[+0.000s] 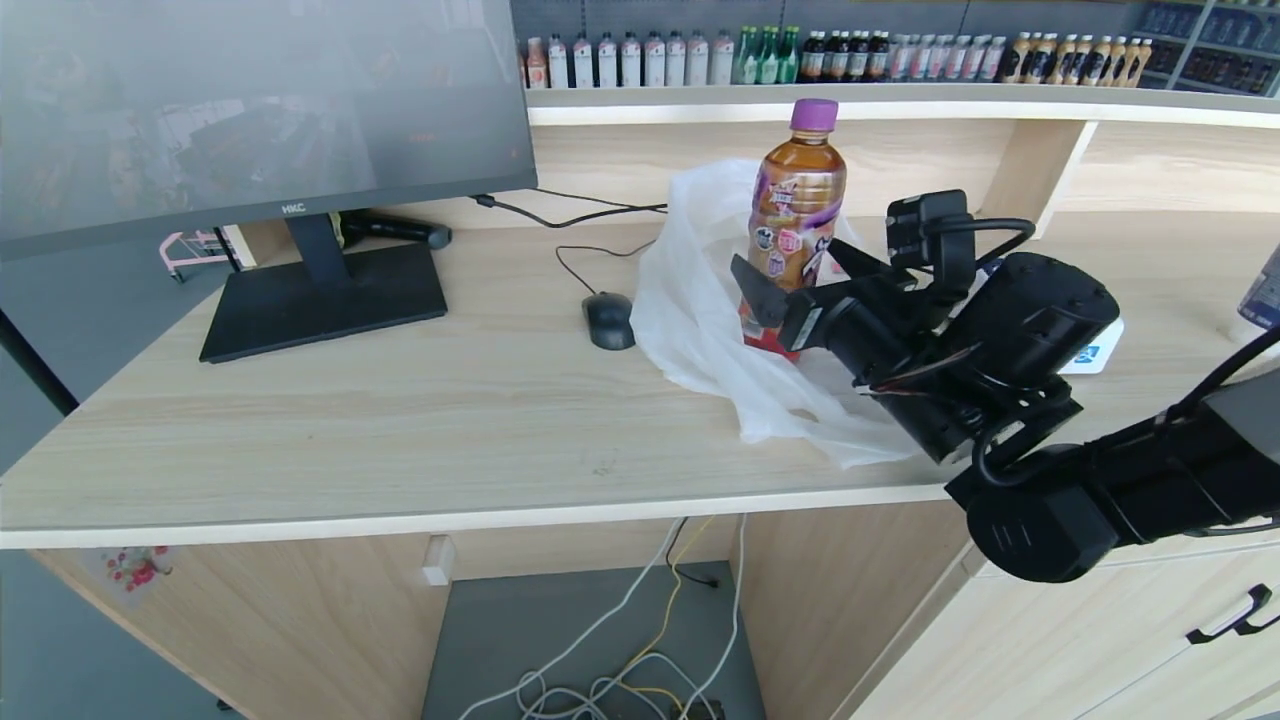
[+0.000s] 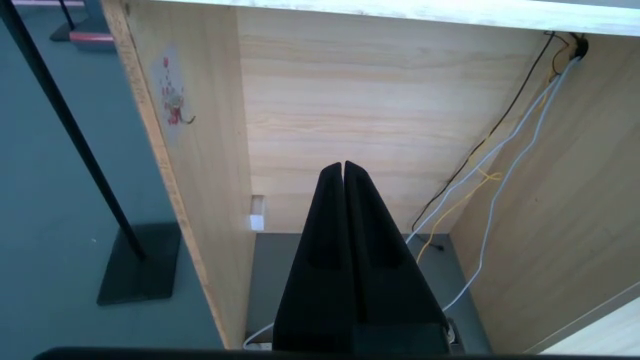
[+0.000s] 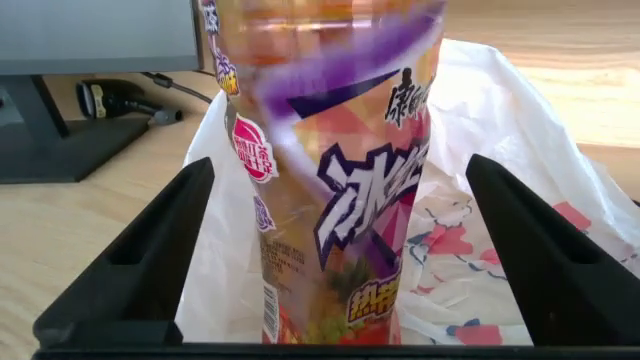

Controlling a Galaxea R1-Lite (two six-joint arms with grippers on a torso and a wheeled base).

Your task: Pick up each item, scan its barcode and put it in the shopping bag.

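Wooden counter (image 1: 400, 400) bears bottle (image 1: 797, 200) and bag (image 1: 690, 310); right jaws wide around bottle, left jaws closed.

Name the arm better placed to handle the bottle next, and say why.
Right. The right pincer is open around the bottle, which stands upright in the shopping bag on the counter. The left pincer is shut, down below the countertop, far from the bottle.
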